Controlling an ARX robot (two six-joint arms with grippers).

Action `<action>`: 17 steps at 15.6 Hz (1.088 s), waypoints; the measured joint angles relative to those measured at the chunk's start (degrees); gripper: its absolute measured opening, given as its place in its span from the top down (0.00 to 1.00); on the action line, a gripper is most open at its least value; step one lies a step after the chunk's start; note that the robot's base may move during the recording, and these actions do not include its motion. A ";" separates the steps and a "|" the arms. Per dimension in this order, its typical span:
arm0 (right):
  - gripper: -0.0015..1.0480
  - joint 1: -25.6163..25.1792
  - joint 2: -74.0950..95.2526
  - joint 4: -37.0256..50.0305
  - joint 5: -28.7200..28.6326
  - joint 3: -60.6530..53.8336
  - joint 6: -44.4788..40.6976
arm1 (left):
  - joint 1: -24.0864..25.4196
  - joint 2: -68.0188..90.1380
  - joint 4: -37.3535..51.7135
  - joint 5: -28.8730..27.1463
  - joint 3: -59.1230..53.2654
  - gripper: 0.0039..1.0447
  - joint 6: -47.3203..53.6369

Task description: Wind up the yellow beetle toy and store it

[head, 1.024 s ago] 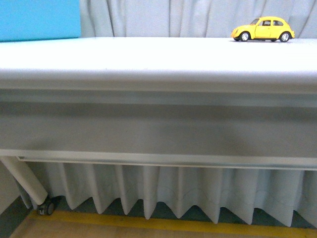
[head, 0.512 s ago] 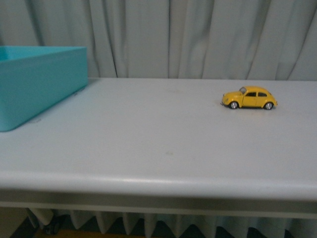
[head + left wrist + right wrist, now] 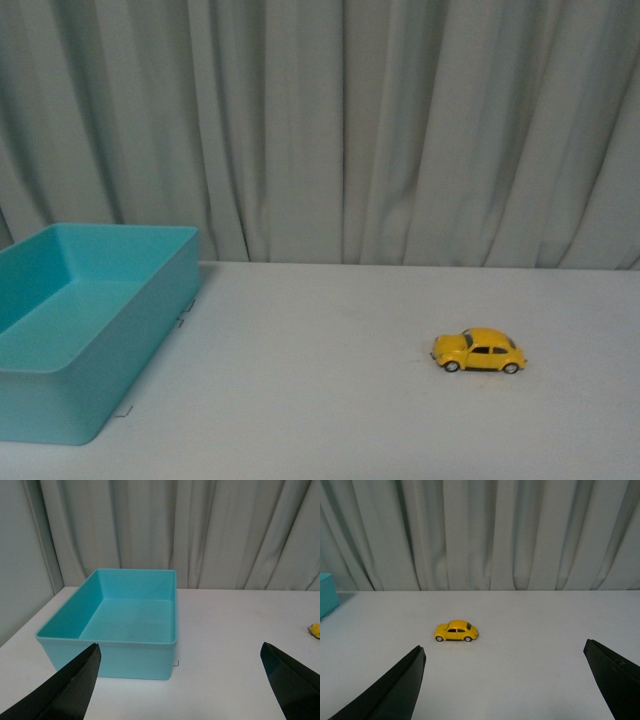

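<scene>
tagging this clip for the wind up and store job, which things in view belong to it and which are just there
Belongs to the job:
- yellow beetle toy, standing on its wheels
- teal bin, empty, probably where the toy gets stored
- left gripper and right gripper, both open, holding nothing

Just there:
- white table
- grey curtain

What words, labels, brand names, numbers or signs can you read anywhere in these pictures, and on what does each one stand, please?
None: no view shows any readable text.
The yellow beetle toy shows no badge or plate that can be made out; it is too small to tell.
The teal bin has plain walls.
The white table and the grey curtain carry no writing.
</scene>
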 joint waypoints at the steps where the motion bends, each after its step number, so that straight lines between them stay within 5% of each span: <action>1: 0.06 0.00 -0.02 -0.17 0.02 0.00 0.04 | 0.00 0.00 0.02 0.07 0.00 0.06 0.02; 17: 0.06 0.00 0.00 -0.20 0.00 0.00 0.02 | 0.00 0.00 -0.04 0.04 0.00 0.06 0.02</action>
